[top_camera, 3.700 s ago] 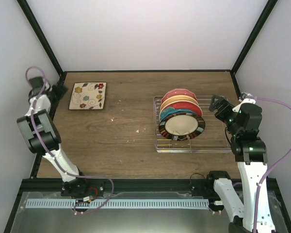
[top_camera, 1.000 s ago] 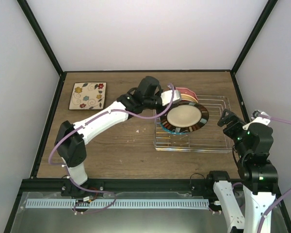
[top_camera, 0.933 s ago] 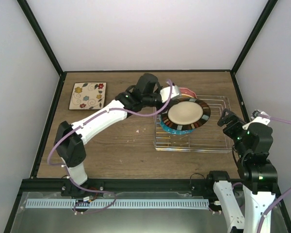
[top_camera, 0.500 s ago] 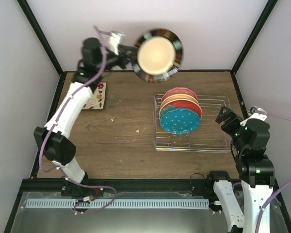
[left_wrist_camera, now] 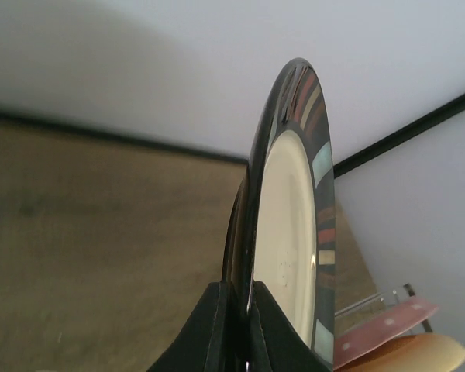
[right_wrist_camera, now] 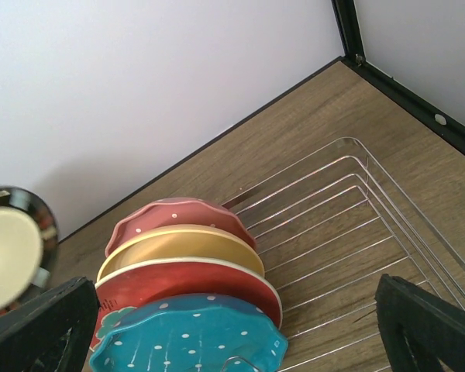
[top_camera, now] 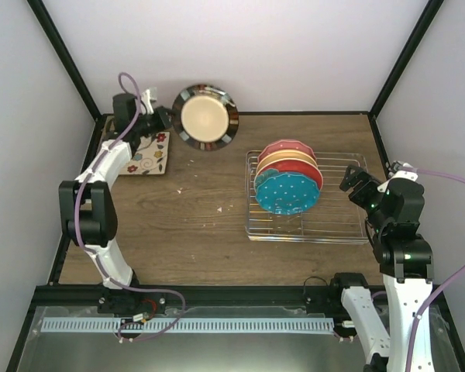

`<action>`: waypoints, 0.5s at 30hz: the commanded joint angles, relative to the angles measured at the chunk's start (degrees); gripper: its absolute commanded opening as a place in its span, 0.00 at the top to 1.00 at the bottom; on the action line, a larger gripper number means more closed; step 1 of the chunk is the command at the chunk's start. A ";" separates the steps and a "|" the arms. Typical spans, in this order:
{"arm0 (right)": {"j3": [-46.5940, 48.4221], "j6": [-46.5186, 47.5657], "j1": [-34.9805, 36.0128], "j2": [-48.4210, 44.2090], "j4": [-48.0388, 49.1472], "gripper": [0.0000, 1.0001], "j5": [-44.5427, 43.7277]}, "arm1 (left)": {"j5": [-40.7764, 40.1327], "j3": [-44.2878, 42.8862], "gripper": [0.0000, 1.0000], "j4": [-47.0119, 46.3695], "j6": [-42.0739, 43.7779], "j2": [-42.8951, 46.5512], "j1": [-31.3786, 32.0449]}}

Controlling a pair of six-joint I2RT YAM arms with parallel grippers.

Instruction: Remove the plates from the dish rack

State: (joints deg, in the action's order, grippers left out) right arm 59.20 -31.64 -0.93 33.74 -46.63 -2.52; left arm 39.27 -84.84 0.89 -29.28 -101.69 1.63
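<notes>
My left gripper point(top_camera: 170, 120) is shut on the rim of the cream plate with the dark striped rim point(top_camera: 206, 118), held on edge in the air above the table's back left. In the left wrist view both fingers point(left_wrist_camera: 214, 329) pinch that plate point(left_wrist_camera: 294, 232). The square cream floral plate point(top_camera: 146, 155) lies flat under the arm. The dish rack point(top_camera: 345, 225) holds the teal polka-dot point(top_camera: 288, 194), red point(right_wrist_camera: 186, 283), orange-yellow point(right_wrist_camera: 178, 244) and pink-red scalloped point(right_wrist_camera: 178, 213) plates upright. My right gripper point(top_camera: 355, 182) stands open just right of the rack, holding nothing.
Black frame posts and white walls close in the table on the left, back and right. The rack's right half point(right_wrist_camera: 356, 225) is bare wire. Brown wood tabletop point(top_camera: 194, 225) lies between the floral plate and the rack.
My left arm lifted the striped-rim plate out of the rack, swung it high to the back left, and has now brought it lower and further left. The right arm barely moved.
</notes>
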 commanded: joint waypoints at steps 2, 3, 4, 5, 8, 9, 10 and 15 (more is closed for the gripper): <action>2.36 1.57 0.40 -0.09 0.41 0.00 0.18 | 3.01 5.47 0.96 -8.77 -7.20 -2.62 -0.10; 2.48 1.63 0.40 -0.10 0.26 0.00 0.16 | 2.90 6.26 0.96 -9.02 -7.51 -3.32 -0.05; 2.64 1.73 0.40 -0.08 0.10 0.00 0.11 | 2.66 6.87 0.96 -9.08 -7.83 -3.91 -0.09; 2.79 1.87 0.38 -0.09 -0.13 0.00 0.03 | 2.35 7.48 0.96 -9.25 -8.24 -4.49 -0.09; 3.24 2.21 0.40 -0.06 -0.67 0.00 -0.43 | 1.96 8.88 0.96 -9.39 -8.78 -5.89 0.06; 3.36 2.39 0.40 -0.07 -0.92 0.00 -0.60 | 1.97 9.30 0.96 -9.28 -9.01 -6.23 0.04; 3.45 2.51 0.40 -0.15 -1.04 0.00 -0.82 | 1.97 9.79 0.96 -9.17 -9.36 -6.65 0.14; 3.38 2.22 0.40 -0.74 -1.65 0.00 -1.37 | 1.49 13.75 0.96 -9.31 -10.45 -7.95 0.13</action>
State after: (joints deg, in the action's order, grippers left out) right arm 60.40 -30.22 -0.93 33.74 -47.40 -2.83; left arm 37.52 -72.58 -1.13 -36.40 -110.15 1.65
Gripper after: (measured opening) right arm 0.997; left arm 0.050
